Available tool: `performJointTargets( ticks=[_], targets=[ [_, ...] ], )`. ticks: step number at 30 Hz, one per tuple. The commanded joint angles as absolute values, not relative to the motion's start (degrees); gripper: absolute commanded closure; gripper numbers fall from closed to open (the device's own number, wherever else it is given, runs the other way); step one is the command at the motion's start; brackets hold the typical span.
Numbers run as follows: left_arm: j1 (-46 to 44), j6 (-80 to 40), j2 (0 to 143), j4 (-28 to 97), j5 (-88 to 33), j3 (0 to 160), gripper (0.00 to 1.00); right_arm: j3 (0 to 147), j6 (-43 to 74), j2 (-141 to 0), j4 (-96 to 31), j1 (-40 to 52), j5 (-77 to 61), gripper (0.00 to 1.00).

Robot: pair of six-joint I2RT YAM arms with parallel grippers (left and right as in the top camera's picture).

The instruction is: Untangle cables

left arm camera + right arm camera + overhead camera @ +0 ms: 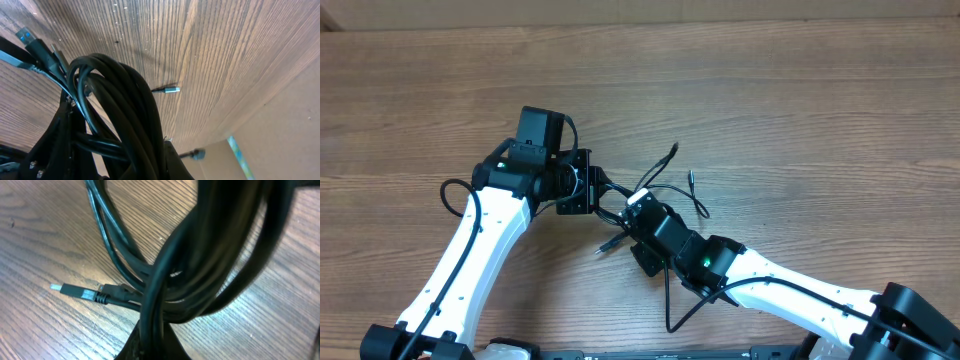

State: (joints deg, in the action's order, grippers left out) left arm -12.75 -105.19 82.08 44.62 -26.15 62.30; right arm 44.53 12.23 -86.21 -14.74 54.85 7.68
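Note:
The cables are a tangle of thin black cords in the middle of the table, between my two grippers. Loose plug ends stick out to the upper right, to the right and to the lower left. My left gripper is shut on the left side of the bundle. In the left wrist view the looped cables fill the jaws. My right gripper is shut on the cables from the lower right. In the right wrist view the cords run through the jaws, and a USB plug lies on the wood.
The wooden table spreads all around. A thicker black arm cable loops out by the left arm, and another hangs below the right arm. Small plugs show in the left wrist view, one near the table's far edge.

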Motion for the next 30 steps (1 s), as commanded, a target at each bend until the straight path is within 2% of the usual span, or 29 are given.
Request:
performJointTargets(
  ticks=[1,5,7,10,15,17,19,21,26,30],
  targets=[
    [-10.6,-106.7,81.3,43.9,-21.7,63.2,0.96,45.0,23.2,-83.5,-18.8,54.9,7.4,0.96],
    [-4.8,-106.7,81.3,43.5,-12.1,63.2,0.96,45.1,24.1,-72.0,-26.6,54.9,4.6,0.96],
    [-1.8,-106.7,81.3,43.5,-11.1,63.2,0.96,45.0,24.1,-64.9,-30.0,54.0,4.6,0.96],
    [0.8,-106.0,81.3,43.7,-11.1,63.2,0.96,45.0,27.9,-55.3,-34.2,49.8,5.7,0.96],
    [1.1,-105.4,81.3,45.0,-9.0,63.2,0.96,45.0,37.3,-49.4,-39.2,40.2,7.1,0.96],
    [0.9,-104.5,81.3,45.6,-11.7,63.2,0.96,45.0,37.0,-49.2,-38.3,38.1,3.5,0.86],
    [0.2,-103.0,81.3,46.3,-14.4,63.2,0.96,45.0,28.5,-50.5,-34.6,38.4,-3.8,0.73],
    [-0.6,-102.4,81.3,47.3,-14.7,63.2,0.96,45.0,20.7,-53.7,-31.8,39.6,-8.6,0.56],
    [-2.3,-102.4,81.3,48.2,-15.1,63.2,0.96,45.0,14.2,-67.1,-22.0,43.9,-17.9,0.44],
    [-2.7,-102.5,81.3,48.1,-18.8,63.2,0.96,45.0,8.9,-76.8,-13.1,48.1,-17.7,0.42]
  ],
)
